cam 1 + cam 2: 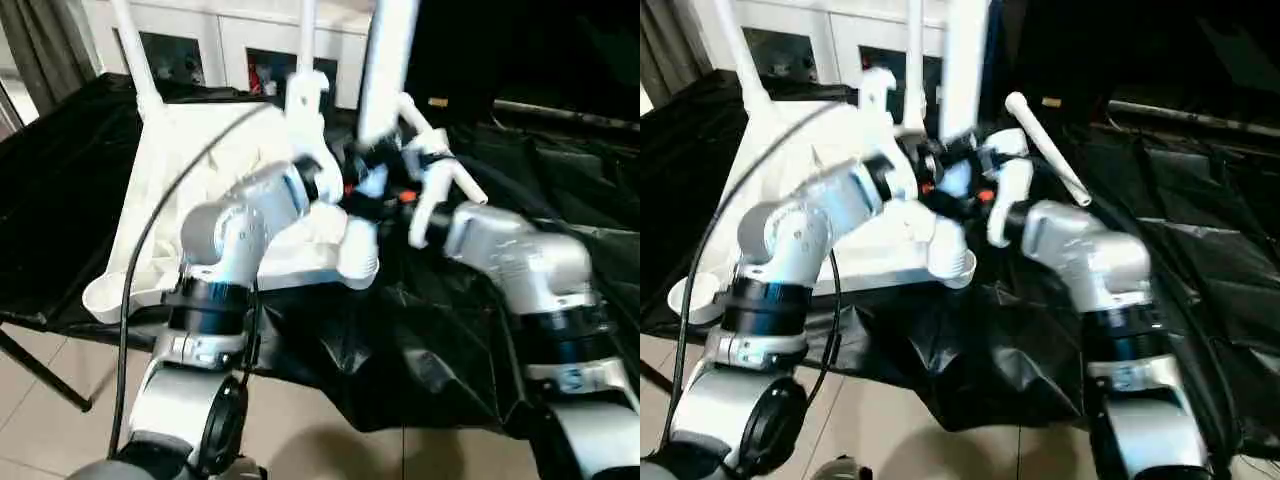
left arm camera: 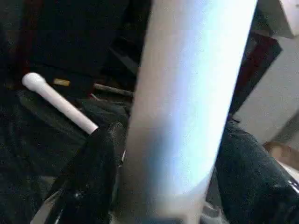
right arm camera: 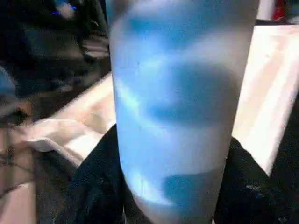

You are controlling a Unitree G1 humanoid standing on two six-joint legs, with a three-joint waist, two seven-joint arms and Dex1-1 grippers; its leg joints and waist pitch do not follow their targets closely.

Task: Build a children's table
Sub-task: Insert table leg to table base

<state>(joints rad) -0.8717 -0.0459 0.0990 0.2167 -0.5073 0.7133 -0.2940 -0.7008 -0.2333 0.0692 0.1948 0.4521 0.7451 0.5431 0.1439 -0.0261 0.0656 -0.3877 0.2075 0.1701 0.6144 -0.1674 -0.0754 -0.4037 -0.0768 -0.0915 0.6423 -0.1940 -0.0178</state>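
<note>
Both grippers are gripping one upright long white tubular plastic leg.
The left gripper and right gripper are clamping it between black fingers, over the upturned white rectangular plastic tabletop.

Both silver forearms reach forward and converge at centre. Left gripper: two black fingers stand either side of an upright white leg; contact unclear. Right gripper: black fingers flank the same leg, pressed against it.
</note>
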